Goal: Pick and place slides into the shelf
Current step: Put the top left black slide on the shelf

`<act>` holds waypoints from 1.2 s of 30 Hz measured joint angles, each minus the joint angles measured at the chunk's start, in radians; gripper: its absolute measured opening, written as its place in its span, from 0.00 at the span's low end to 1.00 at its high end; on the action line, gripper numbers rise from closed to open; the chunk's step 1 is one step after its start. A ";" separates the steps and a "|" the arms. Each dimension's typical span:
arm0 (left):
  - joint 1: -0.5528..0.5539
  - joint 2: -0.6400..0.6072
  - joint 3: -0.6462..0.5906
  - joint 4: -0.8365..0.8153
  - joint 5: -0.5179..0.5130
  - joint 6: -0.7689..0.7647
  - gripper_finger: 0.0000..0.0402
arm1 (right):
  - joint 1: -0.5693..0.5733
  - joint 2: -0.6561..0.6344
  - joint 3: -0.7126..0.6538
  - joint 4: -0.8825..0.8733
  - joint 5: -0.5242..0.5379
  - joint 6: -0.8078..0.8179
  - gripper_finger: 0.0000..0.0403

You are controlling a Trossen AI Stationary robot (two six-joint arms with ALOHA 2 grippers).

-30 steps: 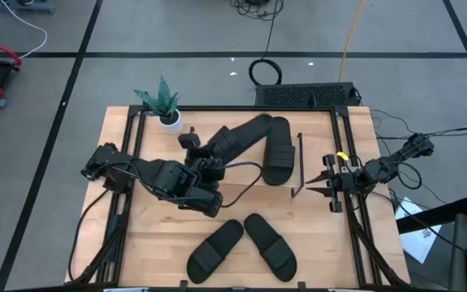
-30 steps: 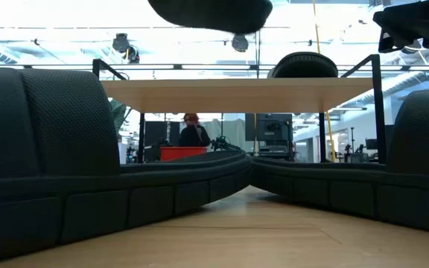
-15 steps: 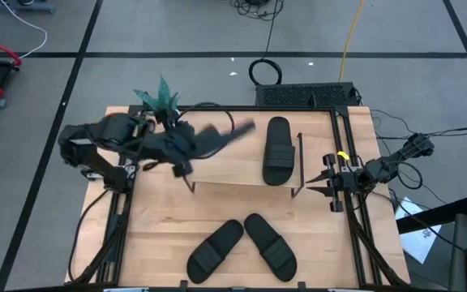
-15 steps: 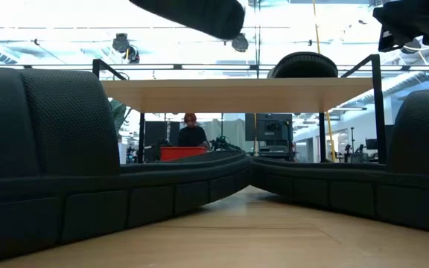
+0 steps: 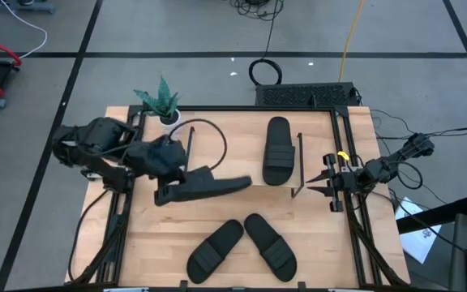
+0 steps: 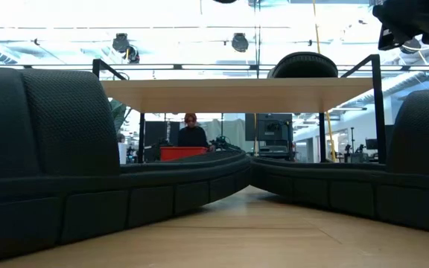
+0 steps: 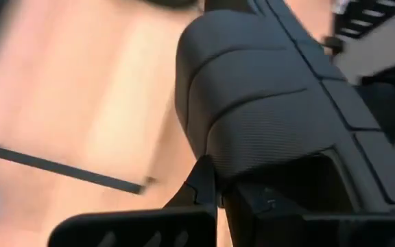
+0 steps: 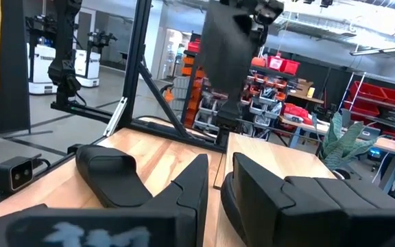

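Two slides (image 5: 242,248) lie at the wooden counter's (image 5: 323,243) six o'clock; left claw (image 5: 162,195) grips another; right claw (image 5: 308,185) narrow. No legible writing.

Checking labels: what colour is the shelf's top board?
Light wood; the shelf shows it best in the low view.

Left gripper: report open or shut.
Shut on a slide. In the high view the left gripper carries it over the shelf.

The wooden table (image 5: 148,235) carries the shelf (image 5: 242,162), two slides (image 5: 242,247) and a potted plant (image 5: 163,104).
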 joint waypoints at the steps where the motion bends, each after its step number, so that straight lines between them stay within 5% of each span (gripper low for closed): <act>1: -0.014 -0.001 0.004 -0.006 -0.055 0.012 0.00 | 0.000 0.000 0.000 0.001 0.000 -0.001 0.16; 5: -0.044 0.001 0.005 -0.004 -0.283 0.051 0.00 | 0.000 0.000 0.000 0.002 0.000 -0.001 0.16; 10: -0.060 0.015 0.005 -0.006 -0.429 0.133 0.00 | 0.000 0.001 0.000 0.002 0.000 -0.001 0.16; 25: -0.177 0.187 -0.110 -0.004 -0.746 0.504 0.00 | 0.000 0.002 0.000 0.000 0.000 -0.007 0.16; 36: -0.196 0.227 -0.280 -0.004 -0.855 0.445 0.00 | 0.000 0.002 0.000 -0.004 0.000 -0.003 0.16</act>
